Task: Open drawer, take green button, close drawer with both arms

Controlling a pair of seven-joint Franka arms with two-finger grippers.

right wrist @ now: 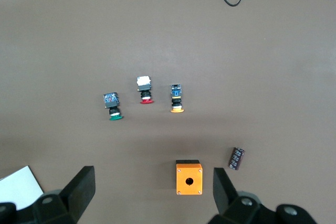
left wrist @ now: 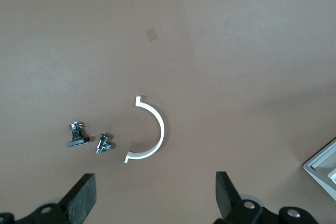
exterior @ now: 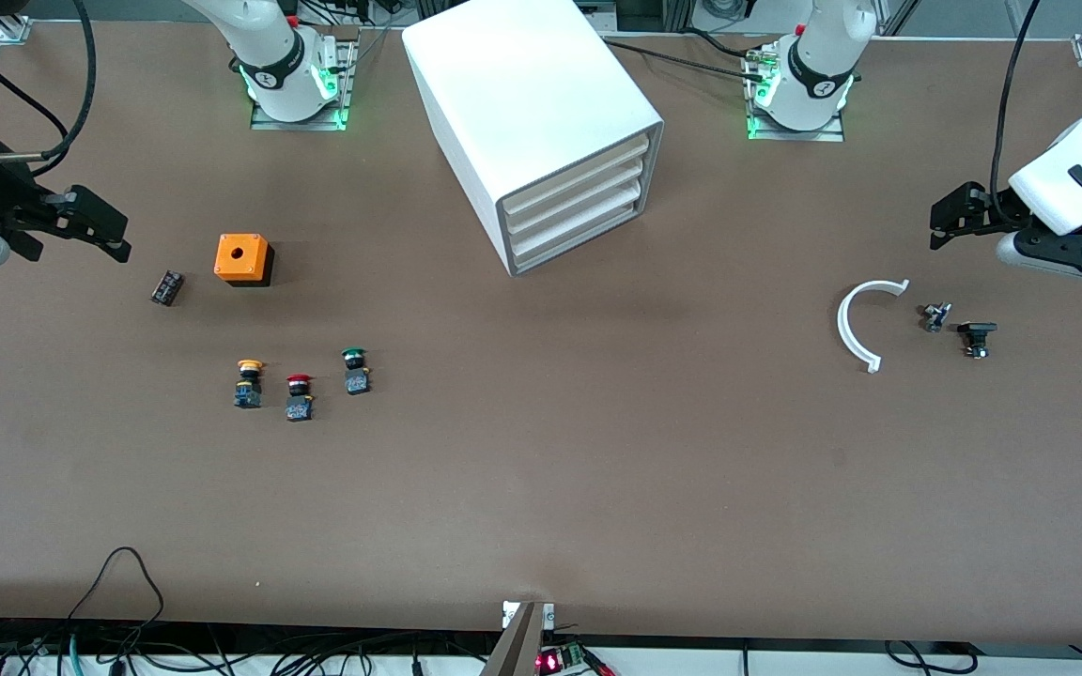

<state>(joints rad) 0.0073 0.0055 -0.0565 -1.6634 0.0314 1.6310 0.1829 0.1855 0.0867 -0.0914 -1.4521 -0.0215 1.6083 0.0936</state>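
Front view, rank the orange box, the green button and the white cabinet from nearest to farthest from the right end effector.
From the right end effector, at the right arm's end of the table:
1. orange box, closest, beside a small dark capacitor.
2. green button, nearer the front camera.
3. white cabinet, mid-table between the bases.

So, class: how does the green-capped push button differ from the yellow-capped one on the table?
The green-capped button stands nearest the cabinet; the yellow-capped button stands toward the right arm's end, with the red-capped button between them. Caps differ: green against yellow. The green one is slightly farther from the front camera. Both share a similar dark body with blue.
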